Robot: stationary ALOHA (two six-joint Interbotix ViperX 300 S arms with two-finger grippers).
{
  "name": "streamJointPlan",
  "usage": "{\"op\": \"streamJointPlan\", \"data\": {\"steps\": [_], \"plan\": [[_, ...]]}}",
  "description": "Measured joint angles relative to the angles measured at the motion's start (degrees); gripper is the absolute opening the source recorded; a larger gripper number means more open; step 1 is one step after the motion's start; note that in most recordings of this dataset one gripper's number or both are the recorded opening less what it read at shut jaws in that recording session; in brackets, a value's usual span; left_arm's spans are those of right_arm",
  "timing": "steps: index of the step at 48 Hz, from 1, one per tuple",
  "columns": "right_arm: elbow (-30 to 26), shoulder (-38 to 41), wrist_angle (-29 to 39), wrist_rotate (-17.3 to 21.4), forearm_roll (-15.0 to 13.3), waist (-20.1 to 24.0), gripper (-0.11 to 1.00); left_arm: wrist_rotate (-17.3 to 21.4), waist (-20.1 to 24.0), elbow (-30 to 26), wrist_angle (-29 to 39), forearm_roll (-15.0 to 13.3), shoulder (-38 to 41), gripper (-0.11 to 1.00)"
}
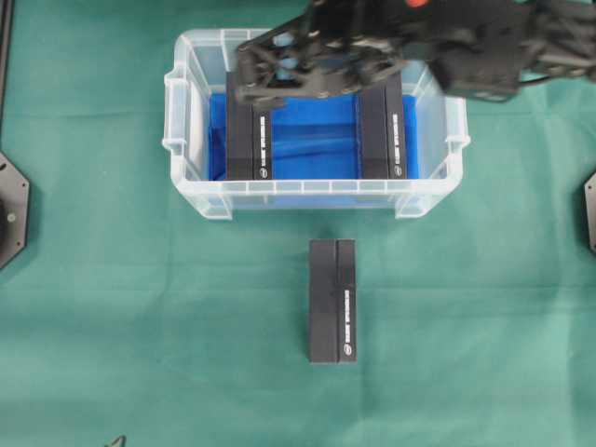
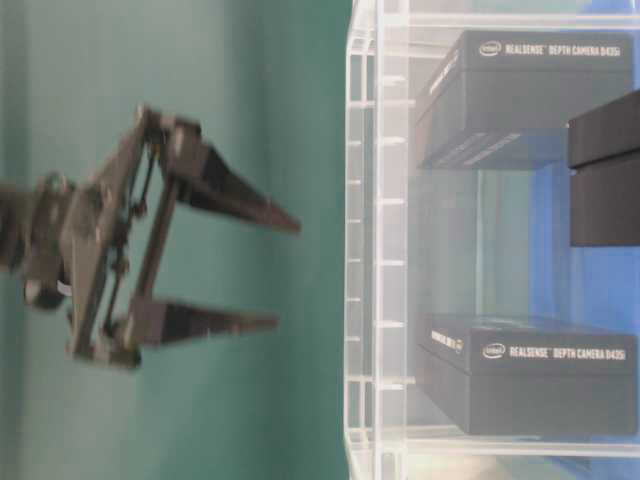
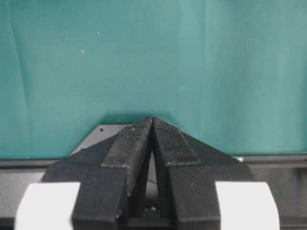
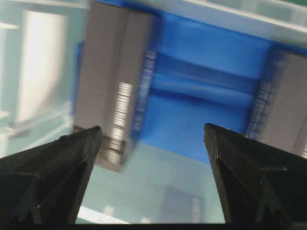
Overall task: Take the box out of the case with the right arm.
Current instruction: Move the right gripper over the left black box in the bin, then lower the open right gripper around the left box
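The clear case (image 1: pixel 200 197) stands at the back middle of the green cloth, its bottom lined with a blue sheet (image 1: pixel 312 140). Two black boxes lie inside it, one on the left (image 1: pixel 244 149) and one on the right (image 1: pixel 382 140). Another black box (image 1: pixel 332 300) lies on the cloth in front of the case. My right gripper (image 1: pixel 244 74) reaches in from the upper right and hovers above the case, near the left box's far end. It is open and empty (image 2: pixel 285 272). In the right wrist view the left box (image 4: pixel 110 81) shows past the open gripper (image 4: pixel 151 136). My left gripper (image 3: pixel 152 120) is shut on nothing.
Black arm base plates sit at the left edge (image 1: pixel 9 209) and the right edge (image 1: pixel 589 209) of the table. Green cloth (image 1: pixel 140 335) covers the whole surface around the case. The right arm's bulky wrist (image 1: pixel 475 56) hangs over the case's back right corner.
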Motion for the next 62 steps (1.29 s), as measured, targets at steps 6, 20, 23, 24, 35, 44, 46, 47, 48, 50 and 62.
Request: {"op": "streamJointPlan", "data": {"steps": [6, 20, 23, 24, 35, 44, 46, 47, 48, 50, 62], "plan": [[-4.83, 3.96, 0.09, -0.09, 0.18, 0.09, 0.88, 0.00, 0.00, 0.09, 0.00, 0.00, -0.26, 0.00], [-8.35, 7.65, 0.09, -1.41, 2.64, 0.09, 0.88, -0.35, 0.00, 0.09, 0.00, -0.09, -0.97, 0.00], [-8.26, 7.91, 0.09, -1.76, 2.90, 0.09, 0.88, -0.35, 0.00, 0.09, 0.00, -0.09, -1.05, 0.00], [-8.35, 7.91, 0.09, -1.76, 2.90, 0.00, 0.88, -0.35, 0.00, 0.09, -0.09, -0.09, -0.97, 0.00], [-8.35, 7.91, 0.00, -1.85, 2.90, 0.00, 0.91, -0.35, 0.00, 0.09, -0.09, -0.09, -1.05, 0.00], [-8.35, 7.91, -0.09, -1.76, 2.72, 0.00, 0.93, -0.35, 0.00, 0.09, 0.00, -0.09, -0.97, 0.00], [-8.35, 7.91, -0.18, -1.67, 2.64, 0.09, 0.93, -0.35, 0.00, 0.09, 0.00, -0.09, -0.97, 0.00], [-8.35, 7.91, -0.18, -1.67, 2.64, 0.00, 0.93, -0.35, 0.00, 0.09, 0.00, -0.09, -0.97, 0.00], [-8.35, 7.91, -0.26, -1.58, 2.64, 0.00, 0.93, -0.35, 0.00, 0.09, 0.00, -0.09, -1.05, 0.00], [-8.35, 7.91, -0.35, -1.41, 2.64, 0.09, 0.93, -0.35, 0.00, 0.09, 0.00, 0.00, -0.97, 0.00], [-8.35, 8.00, -0.88, 0.00, 2.55, 0.00, 0.93, -0.44, 0.00, 0.18, 0.00, 0.00, -1.05, 0.00]]}}
